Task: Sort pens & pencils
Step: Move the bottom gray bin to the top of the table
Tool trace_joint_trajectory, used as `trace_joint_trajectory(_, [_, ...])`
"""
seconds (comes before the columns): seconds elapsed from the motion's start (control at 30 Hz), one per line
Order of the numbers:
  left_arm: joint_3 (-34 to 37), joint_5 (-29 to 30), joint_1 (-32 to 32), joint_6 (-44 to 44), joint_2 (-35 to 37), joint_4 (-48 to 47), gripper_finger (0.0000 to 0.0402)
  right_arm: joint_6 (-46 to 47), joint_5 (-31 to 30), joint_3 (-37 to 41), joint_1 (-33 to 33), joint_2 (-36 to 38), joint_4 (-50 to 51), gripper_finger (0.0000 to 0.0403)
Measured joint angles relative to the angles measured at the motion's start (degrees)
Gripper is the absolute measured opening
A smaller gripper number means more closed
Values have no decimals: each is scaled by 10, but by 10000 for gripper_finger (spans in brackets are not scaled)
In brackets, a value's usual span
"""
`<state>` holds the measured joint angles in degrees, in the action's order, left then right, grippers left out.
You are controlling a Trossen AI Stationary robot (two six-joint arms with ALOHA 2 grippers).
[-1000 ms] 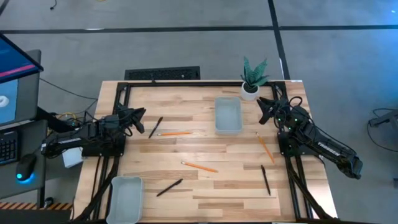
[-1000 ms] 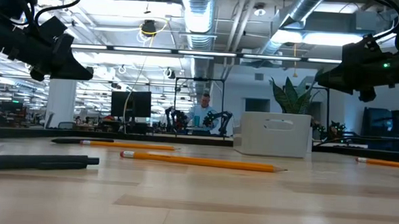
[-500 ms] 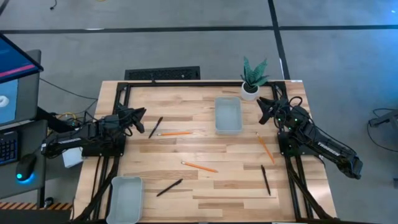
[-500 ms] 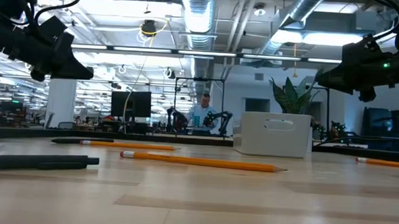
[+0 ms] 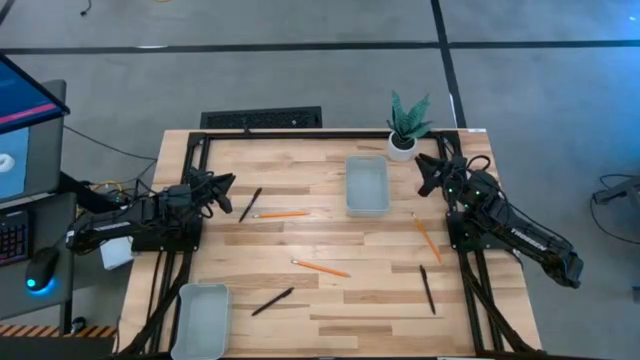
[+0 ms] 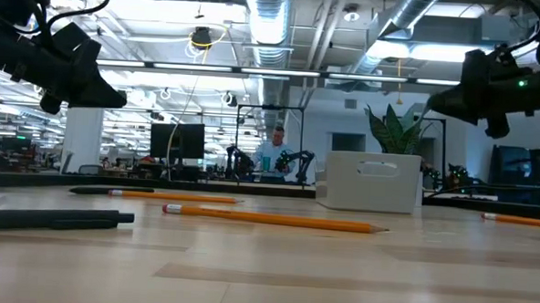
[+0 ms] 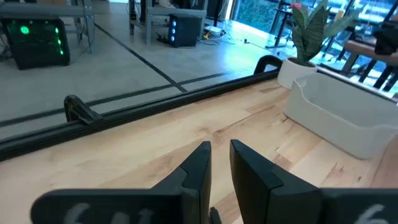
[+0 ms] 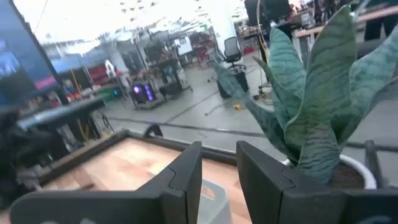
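The left gripper [image 5: 226,183] hangs above the table's [image 5: 330,310] left edge, fingers [image 7: 198,163] a narrow gap apart and grasping nothing. Just beside it lies a pen [image 5: 250,203], then a pencil [image 5: 280,214]. Nearer the front, a tray [image 5: 202,318] sits at the left corner with a second pen [image 5: 272,301] close by, and a second pencil [image 5: 320,267] lies mid-table. Another tray [image 5: 366,185] stands at the back centre, with nothing showing inside it. To its right, a third pencil [image 5: 427,239] and third pen [image 5: 427,289] lie near the right edge.

The right gripper [image 5: 427,176] hovers by the plant [image 5: 406,122], fingers [image 8: 186,169] slightly parted and holding nothing.

Almost nothing has changed over the last second: the left arm is unmoved, and only the right gripper has nudged slightly. All six sticks lie where they lay. I judge that sorting has not begun, and the left gripper's nearest pick is the pen beside it.
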<state>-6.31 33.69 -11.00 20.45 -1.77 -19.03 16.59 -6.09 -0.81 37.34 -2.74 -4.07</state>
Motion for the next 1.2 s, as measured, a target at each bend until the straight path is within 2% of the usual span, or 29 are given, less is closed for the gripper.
trace_joint_trajectory(0.1, [0, 1, 0, 7, 0, 0, 50, 27, 0, -1, 3, 0, -23, 122])
trace_joint_trajectory(0.37, [0, 2, 0, 1, 0, 0, 50, 29, 0, -2, 2, 0, -28, 131])
trace_joint_trajectory(0.67, [0, 5, 0, -1, 0, 0, 50, 43, -11, -3, 2, 0, -29, 221])
trace_joint_trajectory(0.8, [0, 10, 0, -1, 0, 0, 50, 44, -11, -3, 2, 0, -32, 247])
trace_joint_trajectory(1.1, [0, 12, 0, 1, 0, 0, 50, 74, -10, -4, 2, 0, -43, 249])
trace_joint_trajectory(1.2, [0, 12, 0, 2, 0, 5, 50, 57, 31, -6, 2, 0, -56, 249])
